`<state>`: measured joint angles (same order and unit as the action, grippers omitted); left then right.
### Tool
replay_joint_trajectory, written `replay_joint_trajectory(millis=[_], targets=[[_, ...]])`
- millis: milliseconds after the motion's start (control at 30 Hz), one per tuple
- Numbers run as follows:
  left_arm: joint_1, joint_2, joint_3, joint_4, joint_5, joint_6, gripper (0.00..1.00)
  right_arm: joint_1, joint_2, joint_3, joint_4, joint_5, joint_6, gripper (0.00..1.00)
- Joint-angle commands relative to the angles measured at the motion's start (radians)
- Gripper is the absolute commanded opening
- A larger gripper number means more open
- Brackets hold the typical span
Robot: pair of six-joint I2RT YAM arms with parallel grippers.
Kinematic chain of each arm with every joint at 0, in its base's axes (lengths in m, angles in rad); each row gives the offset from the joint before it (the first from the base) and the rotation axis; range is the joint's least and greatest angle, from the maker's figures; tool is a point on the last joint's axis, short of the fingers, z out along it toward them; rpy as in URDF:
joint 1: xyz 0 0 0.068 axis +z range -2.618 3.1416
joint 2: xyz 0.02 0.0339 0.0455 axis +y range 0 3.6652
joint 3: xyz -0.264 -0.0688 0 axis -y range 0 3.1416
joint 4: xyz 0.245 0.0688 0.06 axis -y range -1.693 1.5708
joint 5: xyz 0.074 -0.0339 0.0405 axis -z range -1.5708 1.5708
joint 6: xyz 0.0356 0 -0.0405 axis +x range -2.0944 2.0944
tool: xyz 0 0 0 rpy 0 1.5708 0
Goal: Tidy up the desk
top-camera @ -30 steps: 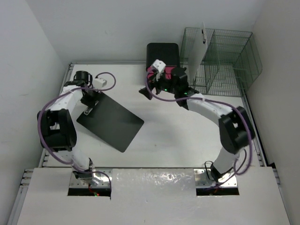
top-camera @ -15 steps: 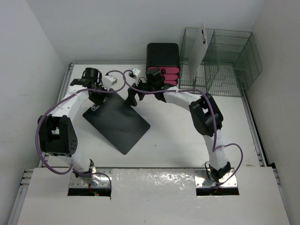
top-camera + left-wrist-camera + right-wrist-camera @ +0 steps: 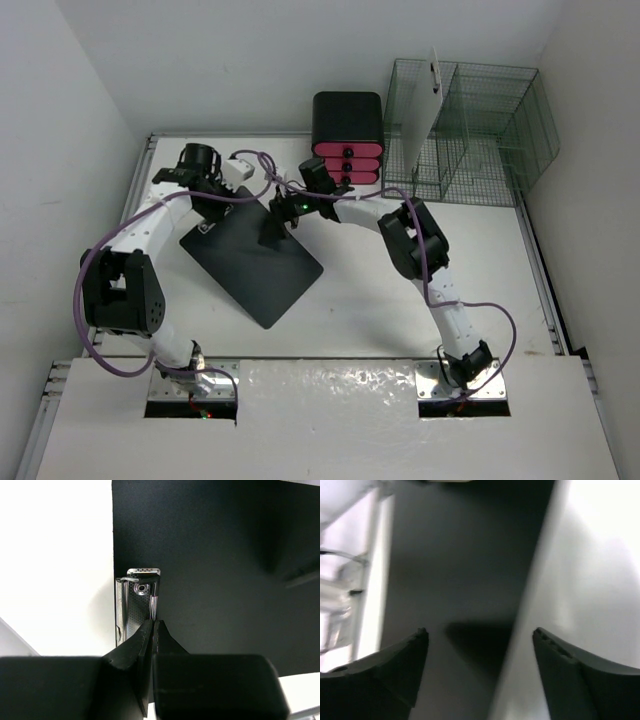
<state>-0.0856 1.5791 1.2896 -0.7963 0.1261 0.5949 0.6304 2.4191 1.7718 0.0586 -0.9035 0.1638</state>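
A black clipboard [image 3: 258, 268] is held up by its clip over the white desk at the left centre. My left gripper [image 3: 208, 208] is shut on the clipboard's metal clip [image 3: 139, 596]; in the left wrist view the gripper [image 3: 152, 625] pinches the clip's raised lever, with the black board [image 3: 220, 565] to the right and the desk [image 3: 55, 555] to the left. My right gripper [image 3: 272, 232] is open and empty, hovering over the clipboard's far right edge. In the right wrist view the gripper [image 3: 480, 630] straddles that edge, with the board [image 3: 460, 555] on the left and the desk [image 3: 600, 580] on the right.
A black-and-pink drawer unit [image 3: 347, 125] stands at the back centre. A green wire basket [image 3: 470, 130] stands at the back right with a white card [image 3: 432, 95] upright in it. Metal rails [image 3: 535, 270] run along the desk's edges.
The left gripper has moved the clipboard to the right by its clip. The right arm has swung left from the drawer unit to over the clipboard's edge.
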Motion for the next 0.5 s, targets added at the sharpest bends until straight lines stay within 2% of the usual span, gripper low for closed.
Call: replay_joint_trajectory(millis=[0,33,67,133,167,200,300,333,367,467], targets=[[-0.008,-0.036,0.030,0.098,0.014,-0.003,0.00,0.012,-0.041,-0.066,0.179,-0.202,0.083,0.74],[-0.008,-0.033,0.031,0.103,-0.002,-0.007,0.00,0.012,-0.054,-0.089,0.222,-0.202,0.104,0.65],[-0.008,-0.028,0.031,0.111,-0.003,-0.017,0.00,0.012,-0.066,-0.112,0.271,-0.201,0.129,0.45],[-0.008,-0.030,0.033,0.117,0.003,-0.021,0.00,0.014,-0.072,-0.118,0.293,-0.198,0.154,0.24],[-0.008,-0.034,0.033,0.124,0.004,-0.023,0.00,0.012,-0.078,-0.124,0.319,-0.199,0.178,0.07],[-0.008,-0.036,0.033,0.126,0.003,-0.023,0.00,0.014,-0.081,-0.130,0.332,-0.196,0.190,0.00],[-0.008,-0.041,0.036,0.137,-0.028,-0.035,0.01,0.012,-0.123,-0.187,0.411,-0.163,0.223,0.00],[-0.008,-0.044,0.040,0.138,-0.051,-0.040,0.13,0.012,-0.136,-0.207,0.438,-0.144,0.224,0.00],[-0.008,-0.044,0.043,0.137,-0.060,-0.050,0.37,0.014,-0.168,-0.242,0.445,-0.096,0.215,0.00],[-0.008,-0.056,0.065,0.123,-0.082,-0.069,0.60,0.012,-0.215,-0.299,0.440,0.019,0.175,0.00]])
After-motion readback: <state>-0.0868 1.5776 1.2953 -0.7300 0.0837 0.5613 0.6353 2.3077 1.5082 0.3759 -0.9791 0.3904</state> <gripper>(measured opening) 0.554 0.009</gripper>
